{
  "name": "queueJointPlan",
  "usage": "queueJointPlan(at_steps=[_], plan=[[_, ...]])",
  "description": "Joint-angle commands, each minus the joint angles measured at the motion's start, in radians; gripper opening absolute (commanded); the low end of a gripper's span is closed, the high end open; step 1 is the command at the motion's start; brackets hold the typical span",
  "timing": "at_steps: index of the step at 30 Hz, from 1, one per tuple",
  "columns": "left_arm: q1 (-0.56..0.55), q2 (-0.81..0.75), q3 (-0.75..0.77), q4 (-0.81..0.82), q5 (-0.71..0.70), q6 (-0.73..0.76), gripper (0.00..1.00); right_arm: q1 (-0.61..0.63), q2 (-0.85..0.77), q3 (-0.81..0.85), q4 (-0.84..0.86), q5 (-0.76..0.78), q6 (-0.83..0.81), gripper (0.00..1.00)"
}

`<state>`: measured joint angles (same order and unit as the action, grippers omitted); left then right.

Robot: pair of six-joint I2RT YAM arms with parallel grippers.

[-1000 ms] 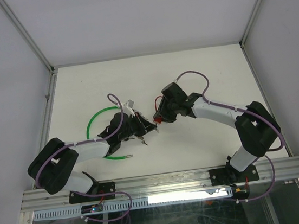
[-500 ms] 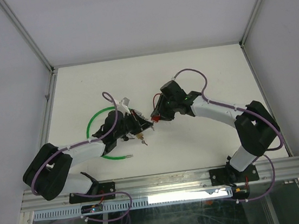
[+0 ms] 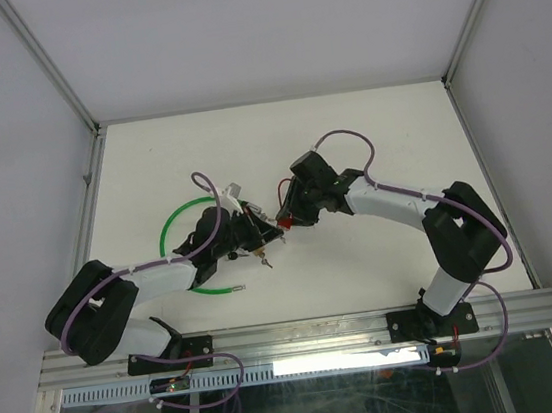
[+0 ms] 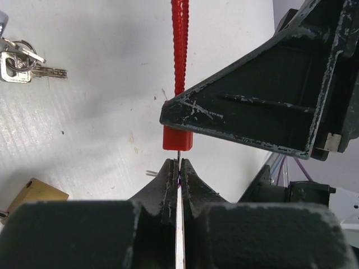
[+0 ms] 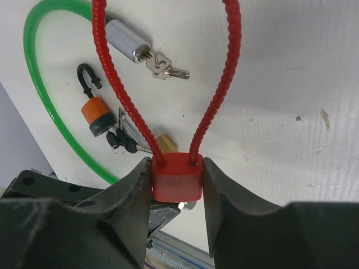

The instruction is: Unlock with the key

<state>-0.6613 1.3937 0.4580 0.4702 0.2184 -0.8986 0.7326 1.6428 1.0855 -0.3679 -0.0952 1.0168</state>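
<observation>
Both arms have closed in over the counter's point(image 3: 368, 135) middle: your left gripper point(image 4: 178, 168) pinches the key point(image 4: 179, 224) against the red lock point(image 5: 176, 178), which your right gripper point(image 5: 176, 182) clamps; next, I judge, seat it straight and turn.

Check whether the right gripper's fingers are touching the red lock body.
Touching. The right wrist view shows the right gripper with both fingers pressed against the sides of the red lock body, no gap.
</observation>
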Motion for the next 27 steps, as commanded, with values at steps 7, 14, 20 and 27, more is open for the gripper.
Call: queueJointPlan(at_steps=[7,14,20,27], plan=[[-0.013,-0.035,-0.036,0.192,-0.159,-0.064,0.0,0.057,-0.006,0.041,-0.009,-0.113,-0.013,0.0],[-0.013,-0.02,-0.037,0.229,-0.18,-0.083,0.0,0.088,-0.002,0.056,-0.017,-0.11,-0.016,0.0],[-0.013,-0.058,-0.046,0.242,-0.255,-0.075,0.0,0.116,0.029,0.066,-0.016,-0.111,-0.013,0.0],[-0.013,-0.062,-0.056,0.222,-0.174,-0.063,0.14,0.081,0.0,0.106,-0.079,-0.011,-0.073,0.0]])
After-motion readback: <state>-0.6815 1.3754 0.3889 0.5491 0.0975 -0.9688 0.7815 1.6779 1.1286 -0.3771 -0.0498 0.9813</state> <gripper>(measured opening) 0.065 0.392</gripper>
